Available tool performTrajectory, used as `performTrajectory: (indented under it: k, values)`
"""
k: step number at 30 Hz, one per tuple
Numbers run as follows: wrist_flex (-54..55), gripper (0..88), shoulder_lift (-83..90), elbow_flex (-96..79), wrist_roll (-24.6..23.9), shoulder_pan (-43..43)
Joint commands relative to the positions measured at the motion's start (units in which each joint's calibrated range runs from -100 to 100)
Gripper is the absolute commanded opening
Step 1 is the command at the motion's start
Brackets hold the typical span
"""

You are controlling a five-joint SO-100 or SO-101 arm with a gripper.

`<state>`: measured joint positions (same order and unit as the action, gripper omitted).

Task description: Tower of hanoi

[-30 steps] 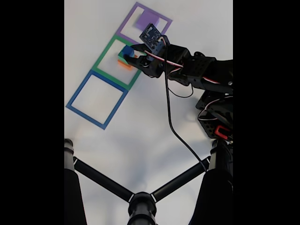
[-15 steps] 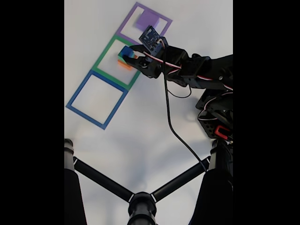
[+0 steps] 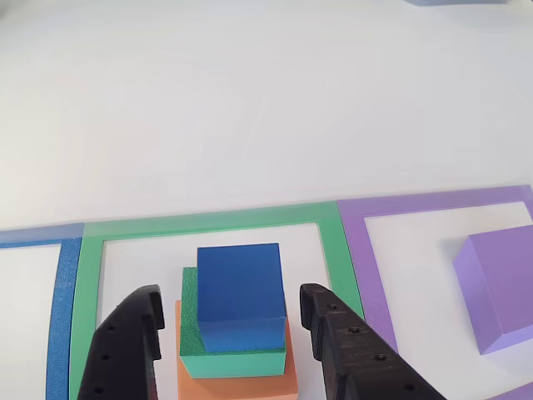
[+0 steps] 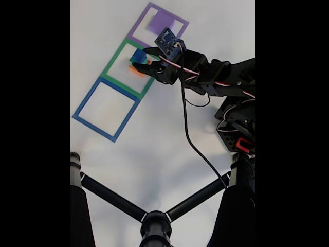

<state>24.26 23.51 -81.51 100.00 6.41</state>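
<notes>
White table (image 3: 250, 100): a blue block (image 3: 239, 296) is stacked on green and orange blocks; the gripper (image 3: 229, 312) is spread wide, flanking it untouched.

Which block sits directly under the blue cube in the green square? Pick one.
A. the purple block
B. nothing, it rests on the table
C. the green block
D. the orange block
C: in the other view the blue cube rests on the green block, which lies on the orange block; the purple block stands apart in the purple square.
</notes>
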Motion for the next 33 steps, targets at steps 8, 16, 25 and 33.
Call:
performTrajectory:
  k: [8,16,25,33]
  values:
    - [-5.0,28.8,8.1,3.2,0.0,1.7]
    - [-31.2,28.0,18.5,17.1,0.0,2.3]
    - [-81.6,6.1,24.0,50.4,0.0,5.7]
    - [-107.3,0.0,22.2,72.8,0.0,12.0]
